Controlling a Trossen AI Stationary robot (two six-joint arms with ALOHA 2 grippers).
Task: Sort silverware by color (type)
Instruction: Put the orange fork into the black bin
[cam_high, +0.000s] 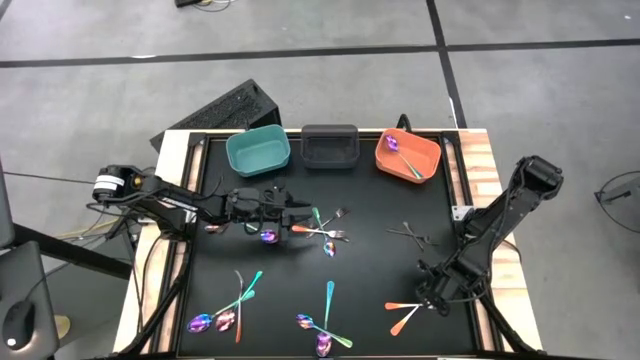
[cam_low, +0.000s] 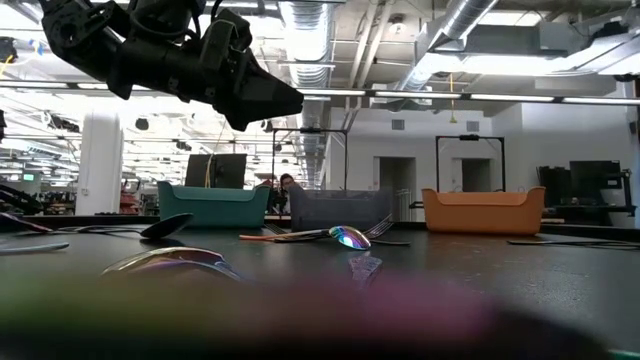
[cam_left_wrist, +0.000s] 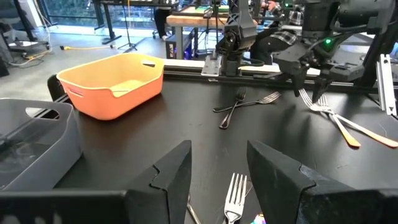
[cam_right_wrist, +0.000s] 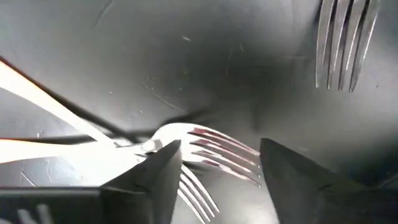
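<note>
The silverware (cam_high: 325, 236) lies scattered over the black table (cam_high: 370, 215): two orange-handled forks (cam_high: 405, 312) crossed near the right front, a dark grey pair (cam_high: 412, 235) further back on the right, a mixed cluster with an iridescent spoon just in front of the left arm, and iridescent spoons and forks along the front edge. At the back stand a teal bin (cam_high: 258, 151), a dark grey bin (cam_high: 329, 146) and an orange bin (cam_high: 408, 156), the last already holding a piece or two. The right gripper (cam_high: 436, 297) is down at the table over the head end of the orange-handled forks; its wrist view shows the jaws spread wide, straddling the overlapping tines (cam_right_wrist: 205, 152) and holding nothing yet. The left gripper (cam_high: 268, 211) hovers above the centre cluster with its fingers (cam_left_wrist: 171, 177) parted and nothing between them. The main risk, as I judge it, is that the two forks overlap where the right jaws stand, so closing there could catch both, or pinch only the thin tines and let the fork pivot or slip on the lift. A flat piece on a smooth mat may also skid away from the fingertips.
</note>
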